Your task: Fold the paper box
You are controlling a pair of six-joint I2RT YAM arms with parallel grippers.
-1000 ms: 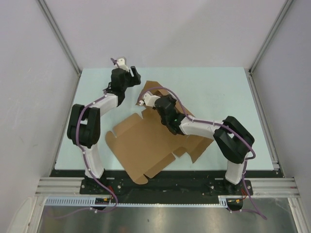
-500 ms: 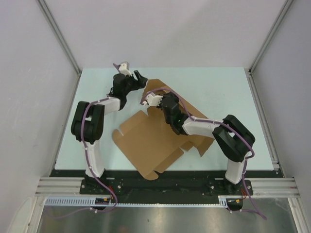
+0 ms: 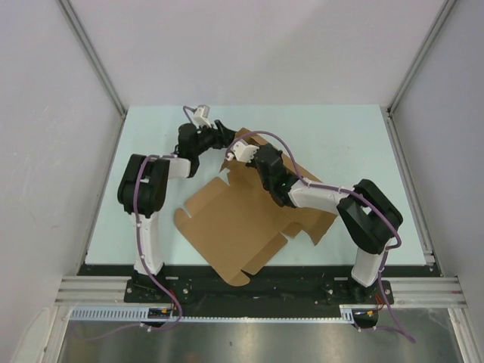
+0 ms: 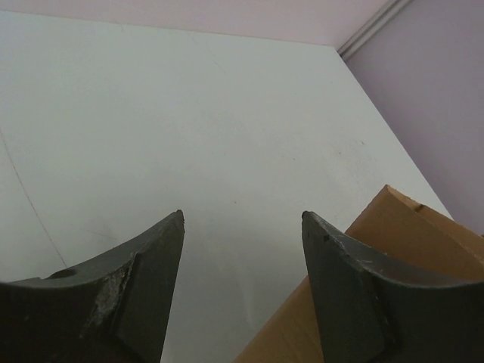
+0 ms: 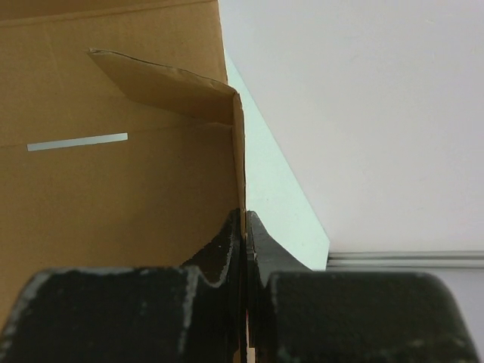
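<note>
On the pale green table (image 3: 340, 136), the paper box (image 3: 234, 219) lies near the middle, between the two arms. Most of the brown sheet is spread flat, and one corner comes close to the near edge of the table. The far part of the sheet seems to be lifted from the surface.

The right gripper (image 3: 233, 156) is at this far part. From the right wrist camera, the right gripper (image 5: 243, 219) is pressed together on the thin edge of a cardboard wall, which stands upright between the two fingers. At the top of this wall a small flap (image 5: 166, 87) bends inward over the paper box (image 5: 113, 204). A narrow pale slit (image 5: 77, 141) is cut in the panel to the left. The table (image 5: 280, 197) appears just to the right of the held edge.

The left gripper (image 3: 221, 130) is near the far left corner of the cardboard. From the left wrist camera, the left gripper (image 4: 242, 215) has its fingers (image 4: 144, 287) well apart, and the bare table (image 4: 189, 113) and, low on the right, part of the cardboard show between them. A corner of the paper box (image 4: 393, 227) appears just beside the right-hand finger. It cannot be told if the finger touches the cardboard.
</note>
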